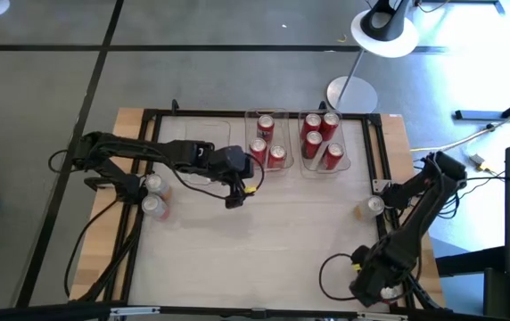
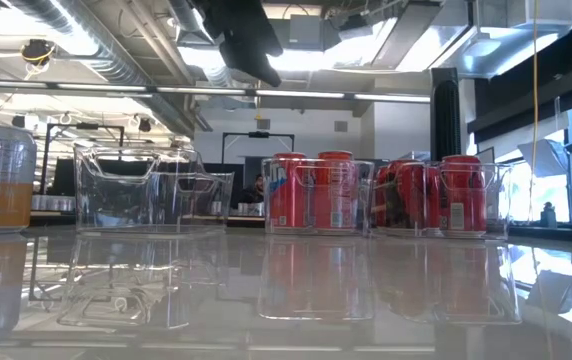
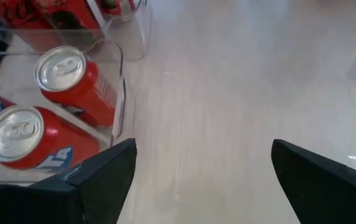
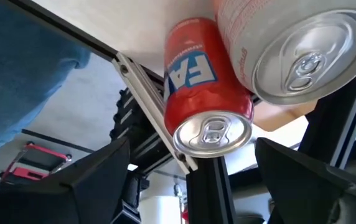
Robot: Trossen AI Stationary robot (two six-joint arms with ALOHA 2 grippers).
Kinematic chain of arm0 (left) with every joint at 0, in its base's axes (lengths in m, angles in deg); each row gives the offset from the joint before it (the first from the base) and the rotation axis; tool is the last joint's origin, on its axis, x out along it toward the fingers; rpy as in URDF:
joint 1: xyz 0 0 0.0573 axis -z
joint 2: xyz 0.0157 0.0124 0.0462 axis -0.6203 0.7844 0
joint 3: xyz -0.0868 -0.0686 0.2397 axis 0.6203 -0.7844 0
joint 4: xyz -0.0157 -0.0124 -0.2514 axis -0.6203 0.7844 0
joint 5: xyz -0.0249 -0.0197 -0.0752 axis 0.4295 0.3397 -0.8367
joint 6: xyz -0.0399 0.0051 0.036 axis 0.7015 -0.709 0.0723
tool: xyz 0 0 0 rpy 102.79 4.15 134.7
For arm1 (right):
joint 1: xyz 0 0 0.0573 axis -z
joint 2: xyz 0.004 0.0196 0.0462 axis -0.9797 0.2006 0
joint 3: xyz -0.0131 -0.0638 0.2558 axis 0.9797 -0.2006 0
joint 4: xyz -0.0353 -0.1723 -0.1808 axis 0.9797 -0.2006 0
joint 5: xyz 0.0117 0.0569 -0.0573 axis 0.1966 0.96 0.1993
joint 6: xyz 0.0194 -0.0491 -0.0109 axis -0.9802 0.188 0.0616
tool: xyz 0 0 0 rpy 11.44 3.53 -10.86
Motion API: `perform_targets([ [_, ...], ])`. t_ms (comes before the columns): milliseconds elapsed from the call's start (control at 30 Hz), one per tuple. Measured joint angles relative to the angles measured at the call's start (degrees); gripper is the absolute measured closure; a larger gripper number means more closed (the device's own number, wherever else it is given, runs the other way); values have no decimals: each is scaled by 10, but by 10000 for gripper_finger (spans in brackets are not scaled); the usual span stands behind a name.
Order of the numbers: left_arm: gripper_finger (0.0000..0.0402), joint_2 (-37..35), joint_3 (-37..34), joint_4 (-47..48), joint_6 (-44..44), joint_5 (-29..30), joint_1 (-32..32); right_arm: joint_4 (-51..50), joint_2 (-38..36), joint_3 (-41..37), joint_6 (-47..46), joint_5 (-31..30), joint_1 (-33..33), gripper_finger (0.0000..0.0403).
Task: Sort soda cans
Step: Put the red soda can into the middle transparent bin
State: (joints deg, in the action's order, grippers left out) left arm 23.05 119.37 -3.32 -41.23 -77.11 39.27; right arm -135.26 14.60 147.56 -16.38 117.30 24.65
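Red cans fill two clear bins at the desk's far side; a third bin stands empty. Pale cans wait at the left edge, others at the right. The left pincer hovers released beside the middle bin; I'd swing it back to the pale cans. The right pincer, released too, shows a red can that's hidden from overhead.

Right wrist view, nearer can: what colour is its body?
Pale body with red lettering, silver top. Clearest in the right wrist view.
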Motion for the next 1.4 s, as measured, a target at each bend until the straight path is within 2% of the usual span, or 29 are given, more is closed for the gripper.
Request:
perform_targets([
  [533,45,0,0,-1,0,0,0,-39,29,0,-14,1,-13,59],
  [800,45,0,0,-1,0,0,0,-9,29,0,-54,-42,-36,59],
  [967,45,0,0,-1,0,0,0,-15,35,-1,-61,-48,-49,59],
  [1400,45,0,0,-1,0,0,6,88,38,-68,-66,-54,-60,59],
])
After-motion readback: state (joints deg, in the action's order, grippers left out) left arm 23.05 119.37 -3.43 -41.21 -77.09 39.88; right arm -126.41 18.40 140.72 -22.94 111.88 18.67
